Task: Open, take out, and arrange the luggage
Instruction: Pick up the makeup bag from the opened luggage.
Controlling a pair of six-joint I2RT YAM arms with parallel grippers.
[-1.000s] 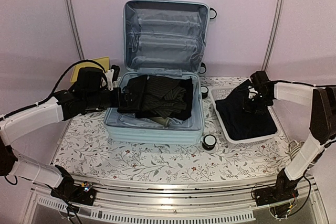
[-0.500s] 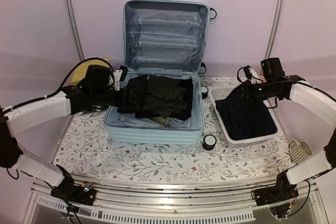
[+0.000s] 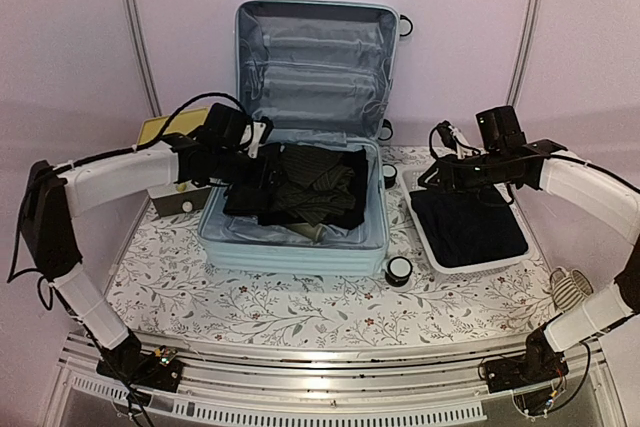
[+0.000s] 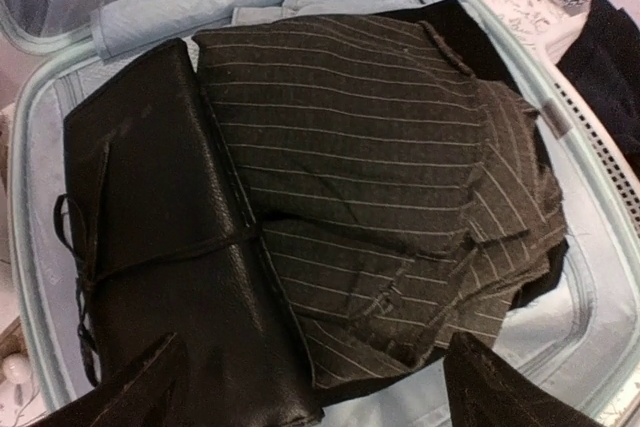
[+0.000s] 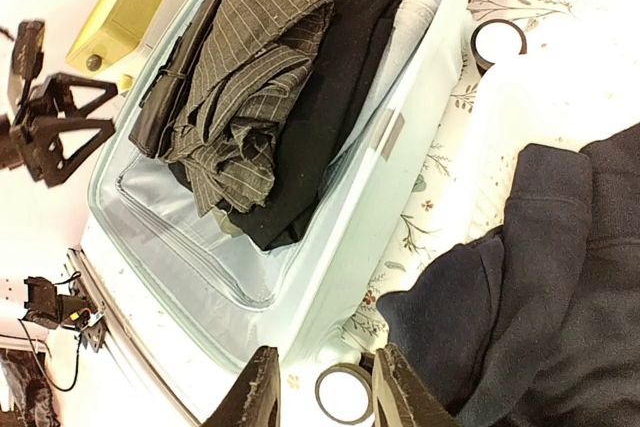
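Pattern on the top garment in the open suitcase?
Folded fabric garment: dark grey-brown, thin pale pinstripes; left wrist view.

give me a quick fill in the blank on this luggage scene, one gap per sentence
1. The luggage is ____, its lid upright.
2. The navy garment lies in the white ____.
3. The box beside the luggage has a ____ top.
4. The pinstriped garment lies inside the ____.
Missing words: open; basket; yellow; luggage.
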